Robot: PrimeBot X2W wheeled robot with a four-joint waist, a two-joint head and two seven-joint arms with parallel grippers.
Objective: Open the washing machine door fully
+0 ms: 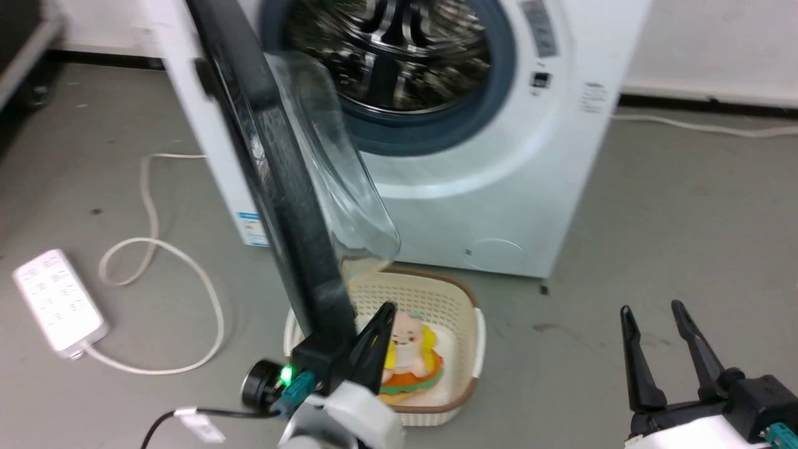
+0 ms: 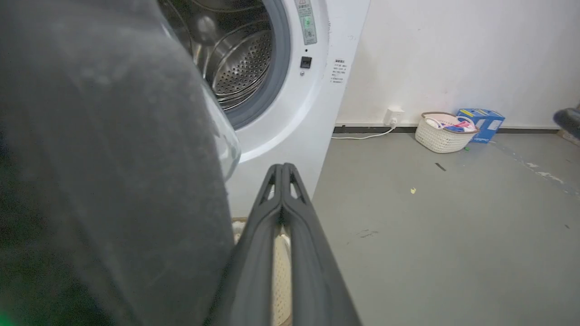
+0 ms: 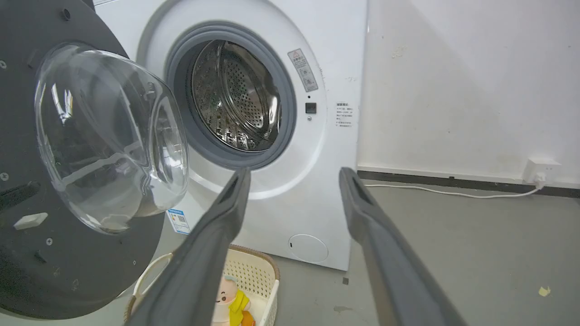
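Note:
The white washing machine (image 1: pixel 499 187) stands ahead with its steel drum (image 1: pixel 386 50) exposed. Its black door (image 1: pixel 268 174) is swung out toward me, edge-on in the head view, and the clear glass bowl (image 1: pixel 324 162) bulges to the right. My left gripper (image 1: pixel 385 310) is shut with nothing in it, its fingers lying right beside the door's lower inner face (image 2: pixel 113 158); contact is unclear. My right gripper (image 1: pixel 651 307) hangs open over bare floor at the lower right, well away from the door (image 3: pixel 68 262).
A cream basket (image 1: pixel 436 299) holding a doll (image 1: pixel 411 355) sits on the floor under the door's lower edge. A white power strip (image 1: pixel 59 302) and its looped cable (image 1: pixel 156 249) lie at the left. Another basket (image 2: pixel 446 131) and a blue box (image 2: pixel 482 120) stand by the far wall.

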